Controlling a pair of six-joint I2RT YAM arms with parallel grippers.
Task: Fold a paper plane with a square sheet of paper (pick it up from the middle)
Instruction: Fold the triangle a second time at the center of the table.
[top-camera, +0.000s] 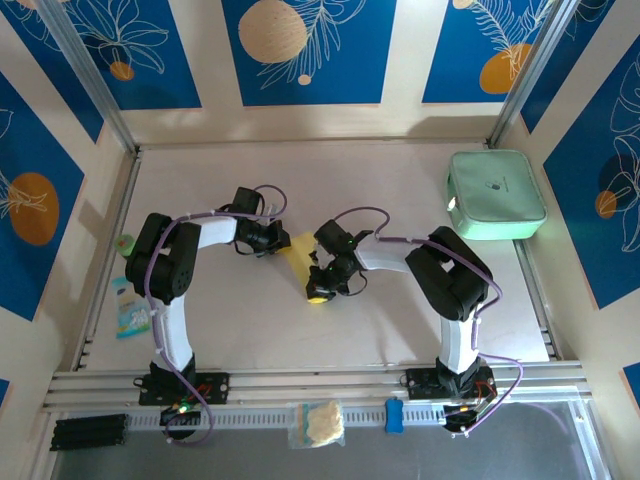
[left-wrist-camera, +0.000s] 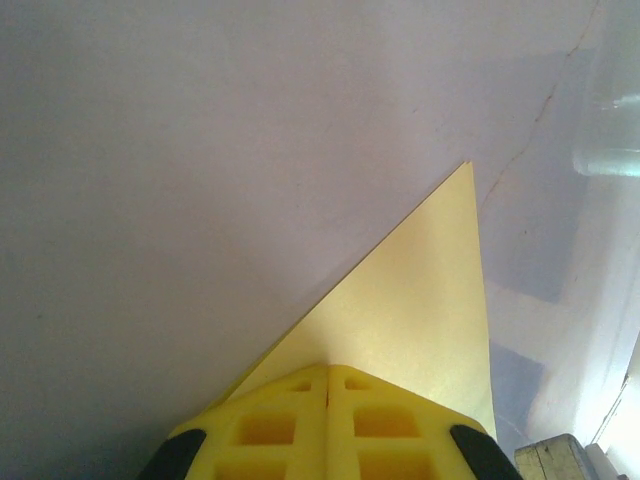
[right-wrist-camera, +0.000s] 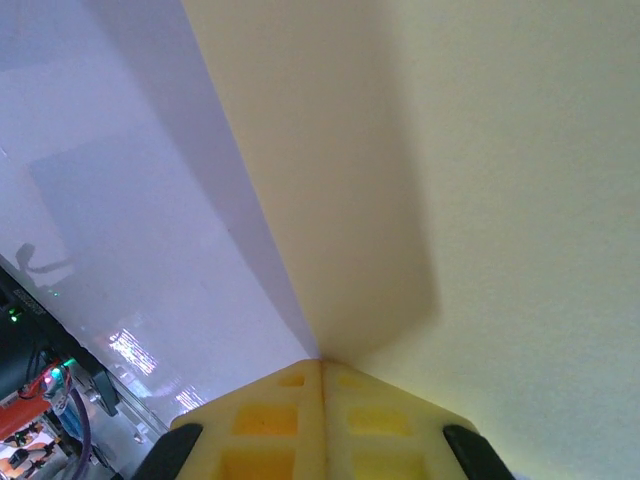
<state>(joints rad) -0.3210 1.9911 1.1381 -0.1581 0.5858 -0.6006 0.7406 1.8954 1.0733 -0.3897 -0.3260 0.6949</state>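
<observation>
Pinching a thin yellow folded paper sheet (left-wrist-camera: 420, 320), the left gripper (left-wrist-camera: 327, 368) grips one end; the right gripper (right-wrist-camera: 321, 362) clamps its crease. Pale table (top-camera: 400, 320) lies below.

- Table (top-camera: 260, 330): I log a pale, glossy top; through both wrist cameras it reads lilac-grey.
- Back wall (top-camera: 402, 60): cream, hung with blue panels (top-camera: 340, 70) carrying white leaf outlines and cream and orange discs.
- Left wall (top-camera: 30, 130) and right wall (top-camera: 600, 150): same cream ground, same blue panels with orange discs.
- Posts: two slanting aluminium posts, the left post (top-camera: 90, 70) and the right post (top-camera: 530, 70), meeting the table's far corners.
- Rail (top-camera: 320, 380): aluminium, spanning the near edge; slotted strip (top-camera: 250, 418) just below it.
- Light: bright and even, with soft shadows; I note a glare patch (right-wrist-camera: 130, 350) on the tabletop in the right wrist view.
</observation>
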